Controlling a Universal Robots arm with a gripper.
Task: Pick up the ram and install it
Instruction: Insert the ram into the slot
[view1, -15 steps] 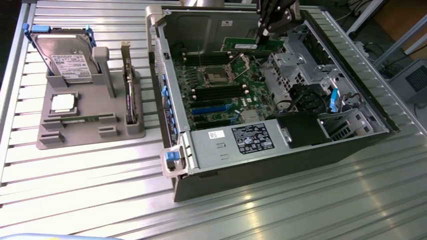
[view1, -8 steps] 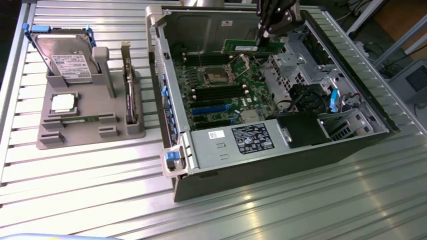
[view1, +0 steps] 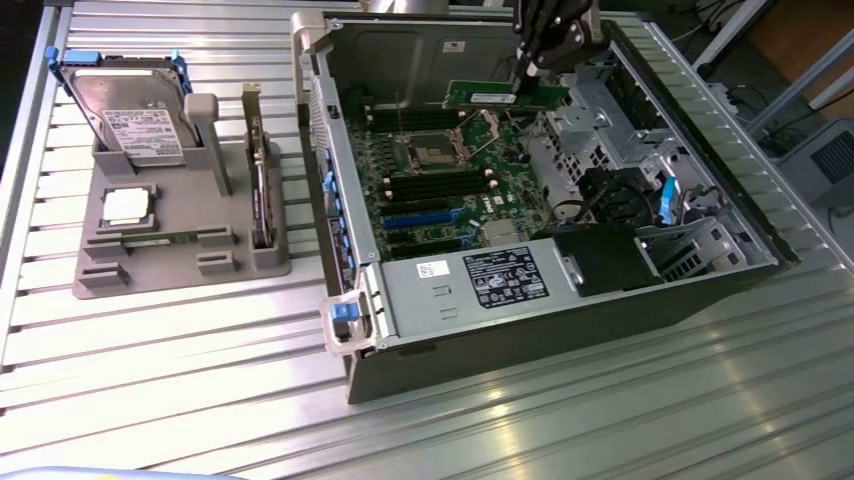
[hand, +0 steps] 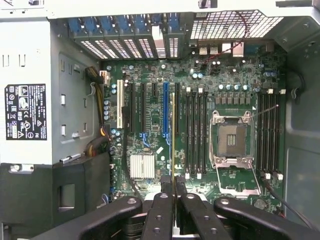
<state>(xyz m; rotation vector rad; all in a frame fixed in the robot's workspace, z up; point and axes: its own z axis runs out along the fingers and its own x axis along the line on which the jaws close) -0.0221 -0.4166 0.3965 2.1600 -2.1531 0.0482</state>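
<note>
1. Near us is the open computer case (view1: 336, 150), with a green board (view1: 454, 190) lying flat inside.
2. Farther back, the gripper (view1: 525, 82) pinches the ram (view1: 505, 97) tight, up in the air over the board.
3. The ram looks light, thin, stiff and easy to break; its top edge seems the safe place to hold.
4. It stands on edge, its long side running from the exterior view's left to right.

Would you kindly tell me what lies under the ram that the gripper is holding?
The motherboard with black memory slots and an empty processor socket. The strip of board directly beneath the ram and the gripper is covered.
</note>
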